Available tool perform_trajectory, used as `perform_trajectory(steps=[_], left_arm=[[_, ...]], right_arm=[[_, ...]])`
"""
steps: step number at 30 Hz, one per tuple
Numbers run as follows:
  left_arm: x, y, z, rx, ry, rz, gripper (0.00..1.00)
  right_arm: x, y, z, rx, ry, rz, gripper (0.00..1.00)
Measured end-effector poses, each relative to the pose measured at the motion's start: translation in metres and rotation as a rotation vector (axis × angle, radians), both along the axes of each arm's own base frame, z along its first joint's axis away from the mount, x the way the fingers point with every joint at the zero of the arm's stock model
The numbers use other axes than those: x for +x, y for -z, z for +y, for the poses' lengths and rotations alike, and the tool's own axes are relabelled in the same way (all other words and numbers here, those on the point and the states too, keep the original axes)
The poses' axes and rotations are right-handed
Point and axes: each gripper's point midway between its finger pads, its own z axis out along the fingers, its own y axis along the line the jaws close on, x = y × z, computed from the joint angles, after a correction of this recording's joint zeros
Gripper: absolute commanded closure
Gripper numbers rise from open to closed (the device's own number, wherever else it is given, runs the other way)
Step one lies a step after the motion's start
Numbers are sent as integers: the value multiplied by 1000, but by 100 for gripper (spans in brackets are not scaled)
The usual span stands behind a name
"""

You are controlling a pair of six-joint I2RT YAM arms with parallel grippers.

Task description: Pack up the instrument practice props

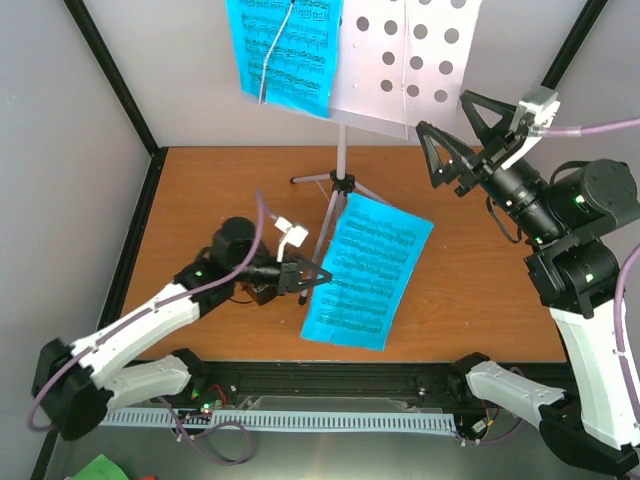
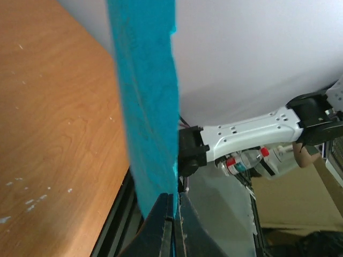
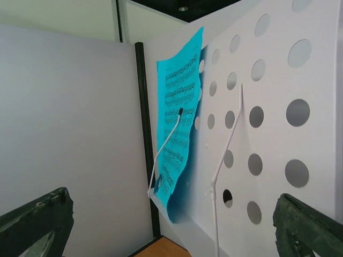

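Bright even light from up top, soft shadows on table [image 1: 210,215], top view sharp, cyan page [image 2: 147,107] v. blurry up close in left wrist pic

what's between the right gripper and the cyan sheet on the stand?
Right wrist view: only a bare stretch of the grey perforated stand tray and its thin white wire page holder.

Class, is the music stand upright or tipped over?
Upright: the music stand rests on its spread tripod legs, with one cyan sheet held on its perforated tray.
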Motion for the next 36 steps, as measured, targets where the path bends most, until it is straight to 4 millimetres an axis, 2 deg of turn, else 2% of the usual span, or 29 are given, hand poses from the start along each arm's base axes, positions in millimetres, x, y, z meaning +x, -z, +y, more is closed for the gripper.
perform_trajectory(steps=[5, 8, 13, 16, 20, 24, 25, 28, 31, 34, 36], left_arm=[[4, 41, -40, 63, 65, 80, 100], [9, 66, -65, 106, 88, 123, 100], [12, 85, -108, 126, 143, 151, 100], [25, 100, -120, 158, 108, 154, 100], [52, 132, -128, 265, 6, 157, 100], [69, 171, -118, 399, -104, 171, 98], [72, 178, -113, 432, -132, 171, 93], [78, 187, -106, 482, -174, 147, 65], [80, 191, -102, 506, -185, 127, 28], [82, 193, -99, 524, -195, 109, 11], [84, 190, -96, 534, -208, 93, 4]], right_arm=[[-8, 15, -7, -34, 26, 6, 0], [-8, 35, -8, -58, 35, 42, 0], [1, 65, -7, -89, 51, 109, 0], [8, 78, -6, -103, 62, 141, 0], [16, 96, -5, -120, 78, 179, 0], [16, 100, -8, -122, 94, 187, 0], [15, 101, -9, -122, 96, 189, 0], [16, 104, -9, -125, 99, 195, 0], [18, 110, -8, -130, 98, 207, 0], [20, 115, -6, -135, 95, 220, 0], [22, 119, -6, -138, 94, 228, 0]])
